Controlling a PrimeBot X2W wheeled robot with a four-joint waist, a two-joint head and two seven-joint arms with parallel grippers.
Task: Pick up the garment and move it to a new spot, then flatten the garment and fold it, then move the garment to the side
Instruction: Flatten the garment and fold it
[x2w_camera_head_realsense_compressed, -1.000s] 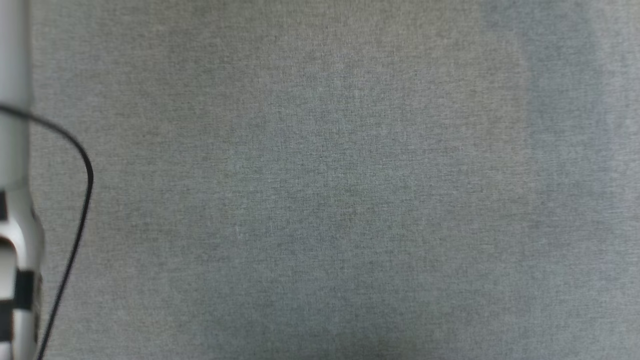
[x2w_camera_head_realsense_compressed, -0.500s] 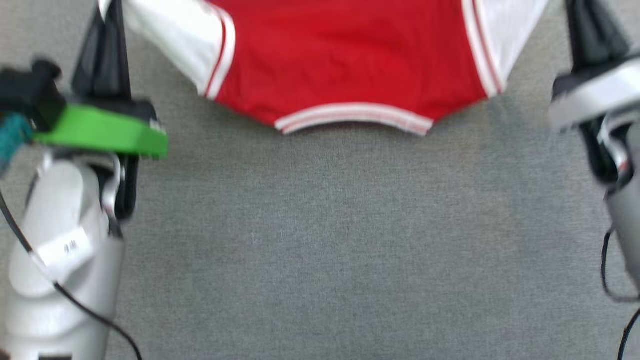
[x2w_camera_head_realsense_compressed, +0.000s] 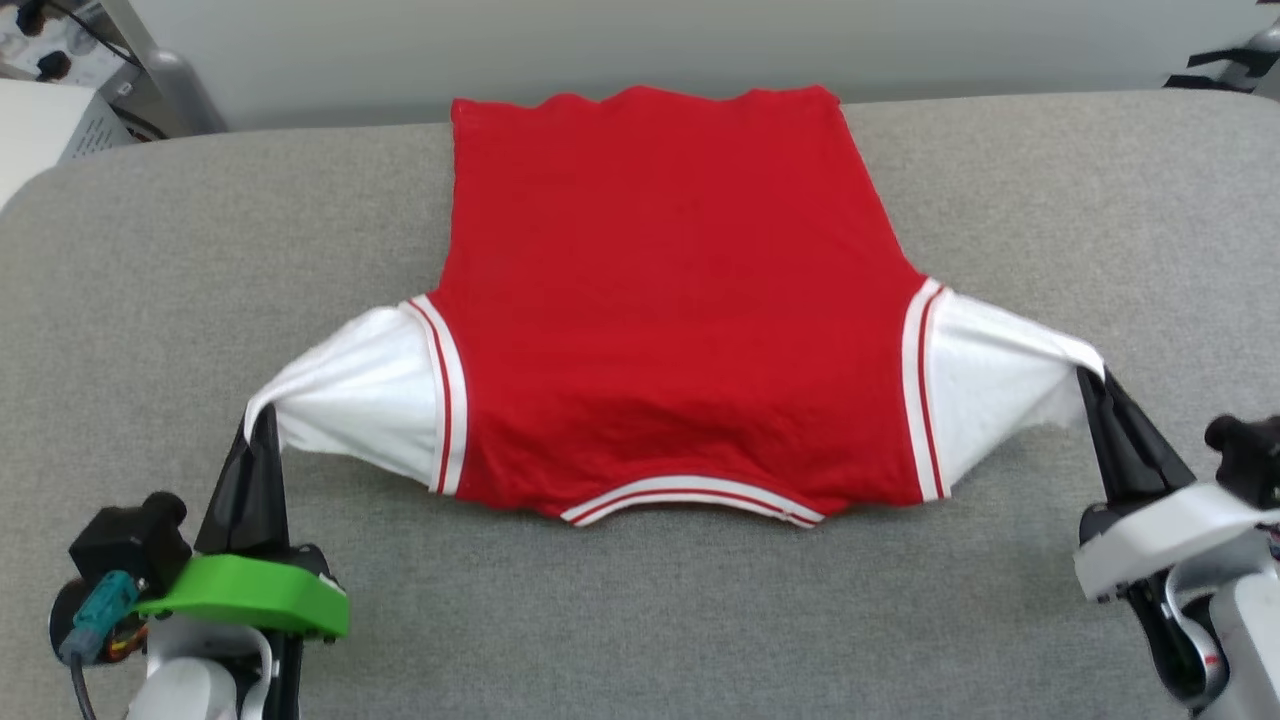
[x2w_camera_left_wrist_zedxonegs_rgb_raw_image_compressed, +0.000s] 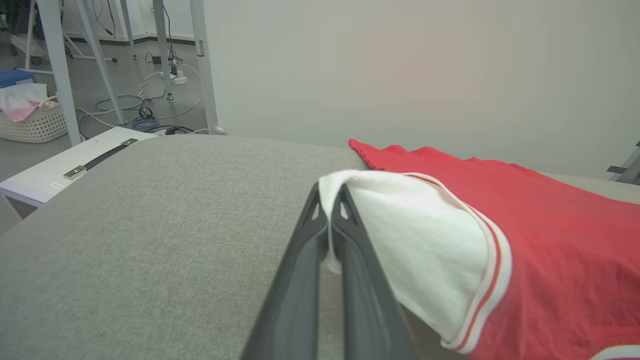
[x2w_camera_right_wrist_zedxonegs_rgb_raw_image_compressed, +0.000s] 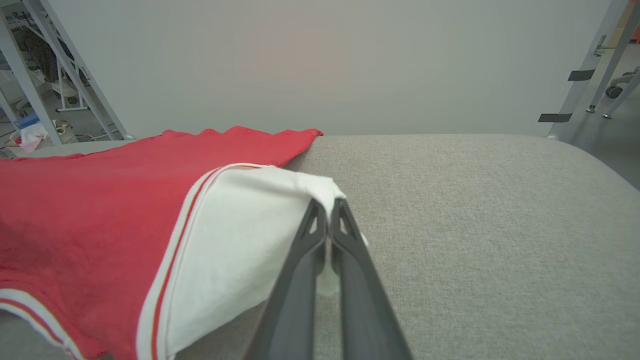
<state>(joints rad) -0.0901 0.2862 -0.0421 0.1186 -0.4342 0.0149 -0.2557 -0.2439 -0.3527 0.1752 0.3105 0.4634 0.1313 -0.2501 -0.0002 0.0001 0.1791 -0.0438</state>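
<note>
As the left end effector (x2w_camera_head_realsense_compressed: 262, 425) has its fingers pressed together on the tip of the left sleeve (x2w_camera_head_realsense_compressed: 350, 400), that white sleeve is drawn out & a bit off the grey surface (x2w_camera_head_realsense_compressed: 150, 250), prob to take slack out before flattening. Left arm sits low at the near-left corner, fingers angled up & away from the robot, wrist close to the cloth.

The garment (x2w_camera_head_realsense_compressed: 660, 300) lies mid-surface, plain red side up, no lettering visible. Its hem (x2w_camera_head_realsense_compressed: 640, 100) is at the far edge, and the collar trim (x2w_camera_head_realsense_compressed: 690, 497) is nearest the robot. The body looks mostly smooth, w/ faint creases above the collar.

The right sleeve (x2w_camera_head_realsense_compressed: 985, 390) is pulled the opposite way. The right end effector (x2w_camera_head_realsense_compressed: 1085, 380) is likewise clamped on its tip, no gap between the fingers. Right arm mirrors the left, low at the near-right corner, fingers slanting up & inward toward the sleeve. Judging by the symmetric outward hold, it's the flatten step, fold not yet begun
</note>
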